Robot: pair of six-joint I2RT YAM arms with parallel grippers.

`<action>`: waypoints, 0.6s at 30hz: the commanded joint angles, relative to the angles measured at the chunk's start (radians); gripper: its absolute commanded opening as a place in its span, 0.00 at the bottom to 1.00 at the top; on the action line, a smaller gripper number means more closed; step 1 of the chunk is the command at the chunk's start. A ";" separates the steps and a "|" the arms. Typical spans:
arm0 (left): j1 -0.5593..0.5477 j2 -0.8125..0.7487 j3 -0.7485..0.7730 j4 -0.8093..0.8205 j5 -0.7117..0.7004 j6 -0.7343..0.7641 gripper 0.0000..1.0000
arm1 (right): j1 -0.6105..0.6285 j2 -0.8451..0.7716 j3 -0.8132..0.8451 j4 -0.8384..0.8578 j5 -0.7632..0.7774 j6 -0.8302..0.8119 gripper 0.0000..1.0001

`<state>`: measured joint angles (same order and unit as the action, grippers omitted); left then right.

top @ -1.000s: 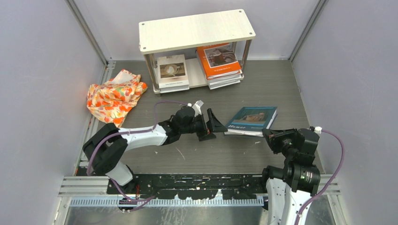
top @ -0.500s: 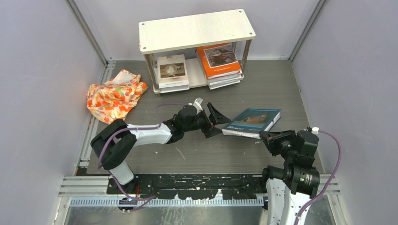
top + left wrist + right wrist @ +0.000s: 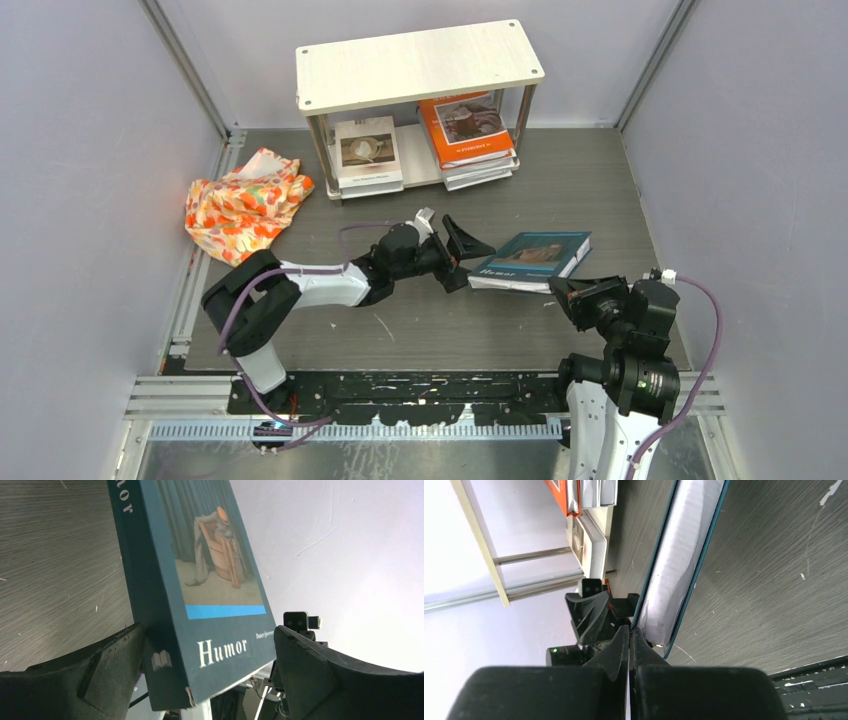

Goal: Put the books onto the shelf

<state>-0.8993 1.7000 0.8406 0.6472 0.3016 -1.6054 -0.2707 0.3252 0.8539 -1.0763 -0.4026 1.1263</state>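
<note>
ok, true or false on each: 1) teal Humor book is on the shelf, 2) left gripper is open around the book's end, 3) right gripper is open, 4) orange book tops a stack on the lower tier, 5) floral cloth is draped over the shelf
1) False. The teal Humor book is held above the table by the right gripper, in front of the shelf.
2) True. The left gripper is open, with one finger on each side of the book's left end.
3) False. The right gripper is shut, its tips at the book's near right corner.
4) True. The orange book lies on top of a stack on the lower tier.
5) False. The floral cloth lies crumpled on the table, left of the shelf.
</note>
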 commanded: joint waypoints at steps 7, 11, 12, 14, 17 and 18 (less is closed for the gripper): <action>-0.003 0.054 -0.002 0.118 0.053 -0.035 1.00 | -0.002 0.007 0.035 0.143 -0.093 0.045 0.01; -0.003 0.079 0.012 0.133 0.062 -0.051 1.00 | -0.001 0.011 0.037 0.167 -0.117 0.059 0.01; -0.003 0.084 0.018 0.134 0.064 -0.053 1.00 | -0.001 0.011 0.036 0.171 -0.123 0.062 0.01; -0.003 0.092 0.030 0.134 0.067 -0.054 1.00 | -0.001 0.011 0.035 0.178 -0.136 0.065 0.01; -0.004 0.107 0.046 0.134 0.074 -0.060 1.00 | -0.001 0.007 0.034 0.186 -0.160 0.074 0.01; -0.005 0.112 0.049 0.135 0.073 -0.063 1.00 | -0.001 0.008 0.034 0.190 -0.170 0.079 0.01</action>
<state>-0.8993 1.8019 0.8448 0.7132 0.3504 -1.6512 -0.2707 0.3275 0.8547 -0.9981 -0.4999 1.1843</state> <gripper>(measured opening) 0.994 0.033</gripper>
